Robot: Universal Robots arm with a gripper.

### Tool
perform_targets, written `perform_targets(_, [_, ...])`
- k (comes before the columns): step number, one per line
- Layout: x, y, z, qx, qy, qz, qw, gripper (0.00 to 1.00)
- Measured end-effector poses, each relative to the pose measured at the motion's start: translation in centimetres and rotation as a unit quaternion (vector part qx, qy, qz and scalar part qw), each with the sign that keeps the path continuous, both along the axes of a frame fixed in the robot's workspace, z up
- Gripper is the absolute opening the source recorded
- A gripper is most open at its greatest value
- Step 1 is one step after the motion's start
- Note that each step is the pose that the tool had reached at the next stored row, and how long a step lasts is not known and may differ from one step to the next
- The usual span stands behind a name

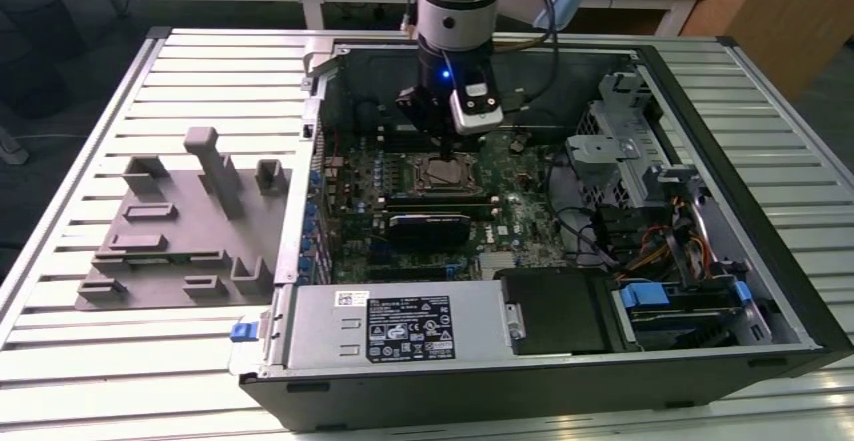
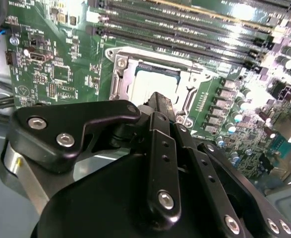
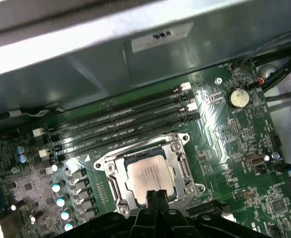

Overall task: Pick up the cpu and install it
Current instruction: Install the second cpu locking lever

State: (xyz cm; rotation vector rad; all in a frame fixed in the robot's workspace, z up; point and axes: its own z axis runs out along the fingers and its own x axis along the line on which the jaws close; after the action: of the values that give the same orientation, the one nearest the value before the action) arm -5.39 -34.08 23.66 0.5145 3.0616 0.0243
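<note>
The hand [image 2: 157, 106] hides part of the cpu [image 2: 152, 82] (its near edge).

A workshop: open computer case [image 1: 561, 361] on a slatted metal bench [image 1: 80, 361].

Arm [image 1: 458, 1]: silver-grey cylindrical link above a black wrist section; small blue light lit on the wrist; white boxy module with a dark face clamped beside it; black cables run off the upper link. Gripper [image 2: 157, 106] in the second wrist view: matte black linkage bars, rounded pivot arms, silver socket-head screws at the joints; metal collar behind it. Fingers [image 3: 156, 197] in the first wrist view: narrow, black, side by side.
</note>
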Motion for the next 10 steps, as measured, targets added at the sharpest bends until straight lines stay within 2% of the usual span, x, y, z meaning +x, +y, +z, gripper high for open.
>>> perform_targets(10, [0.0,-1.62,0.0,0.0,0.0,0.0,1.0,0.11])
